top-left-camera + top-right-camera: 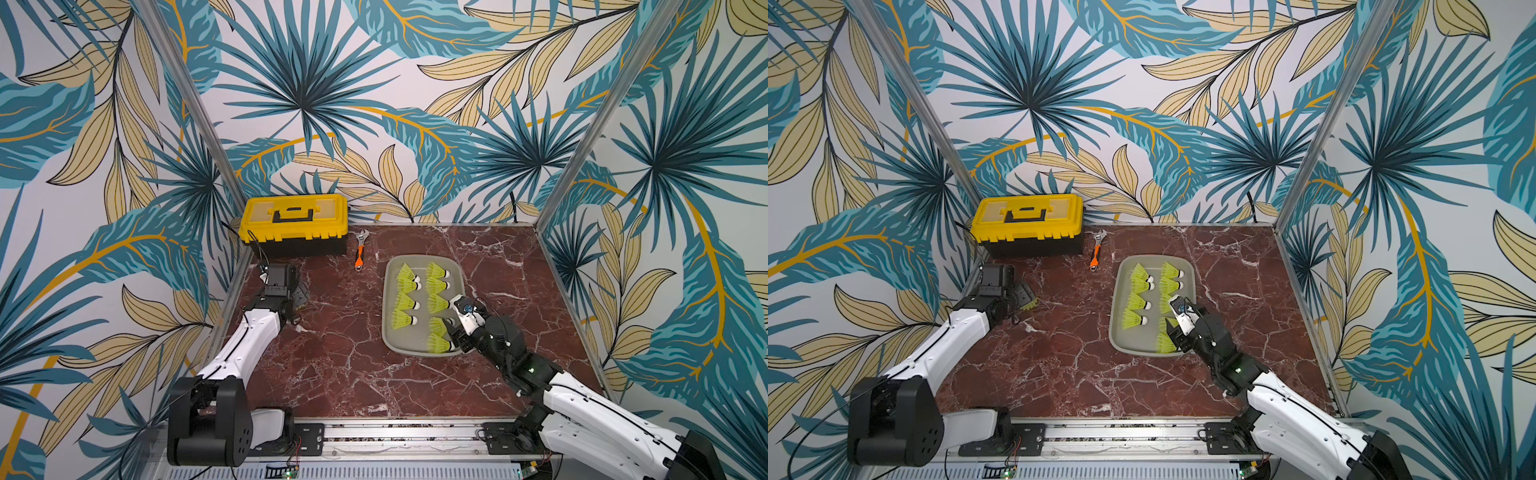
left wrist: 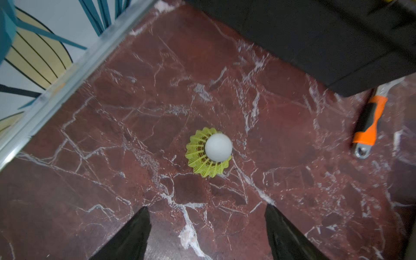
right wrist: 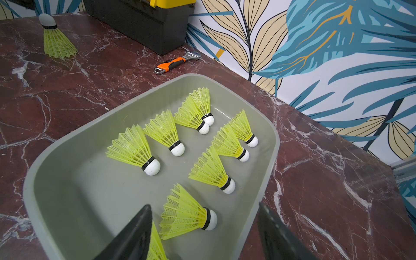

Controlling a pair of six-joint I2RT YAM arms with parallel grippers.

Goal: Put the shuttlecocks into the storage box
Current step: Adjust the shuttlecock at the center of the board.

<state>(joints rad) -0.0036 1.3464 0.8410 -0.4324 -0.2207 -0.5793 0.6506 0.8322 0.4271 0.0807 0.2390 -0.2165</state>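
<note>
Standing vert., tip up: lone shuttlecock (image 2: 209, 153).

In a top view the left arm's wrist conceals all but a yellow sliver of the standing shuttlecock (image 1: 1029, 306). In the right wrist view, a finger of the right tool (image 3: 204, 204) hides part of the nearest shuttlecock (image 3: 156, 246), also cut by the frame edge. The left wrist view crops the toolbox (image 2: 315, 40) to its black base, which hides the head of the wrench (image 2: 371, 117); the left tool (image 2: 207, 207) shows fingertips only.
</note>
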